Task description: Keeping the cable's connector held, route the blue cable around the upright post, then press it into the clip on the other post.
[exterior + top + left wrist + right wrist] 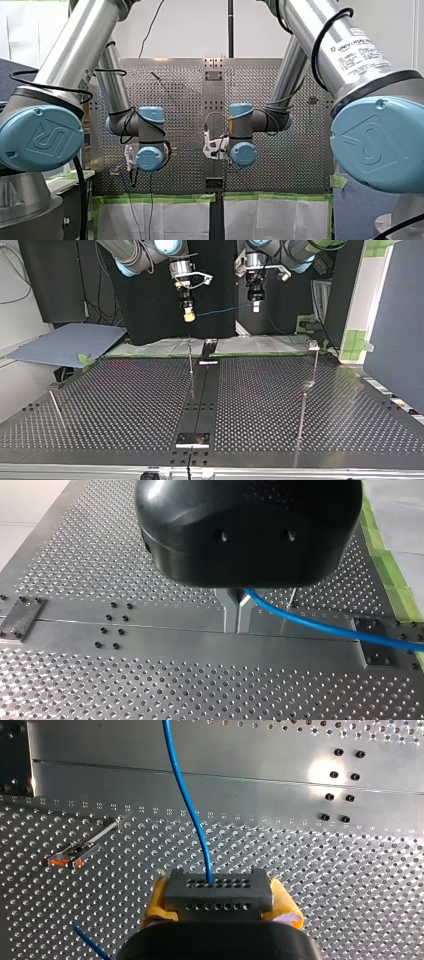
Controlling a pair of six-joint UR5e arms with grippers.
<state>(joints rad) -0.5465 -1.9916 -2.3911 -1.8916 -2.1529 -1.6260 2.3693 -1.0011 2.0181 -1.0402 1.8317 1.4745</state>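
Observation:
In the right wrist view my right gripper [218, 896] is shut with its yellow pads [156, 901] on the grey connector [218, 889]. The blue cable [186, 800] leaves the connector and runs ahead over the table. My left gripper [238, 624] has its metal fingers shut on the blue cable [320, 626], which trails off to one side. In the top view both grippers hang high above the table, my right gripper [189, 315] at the left and my left gripper [255, 306] at the right, with the cable [222, 310] stretched between them. A thin upright post [190, 357] stands below my right gripper. A post with a clip [313, 345] stands at the right.
A dark centre plate [200, 405] runs down the perforated table [125, 405]. Another short post [55, 402] stands near the top view's left edge. Beside my right gripper a clip-topped post with orange marks [75, 854] shows from above. Green tape [357, 340] edges the table's far side.

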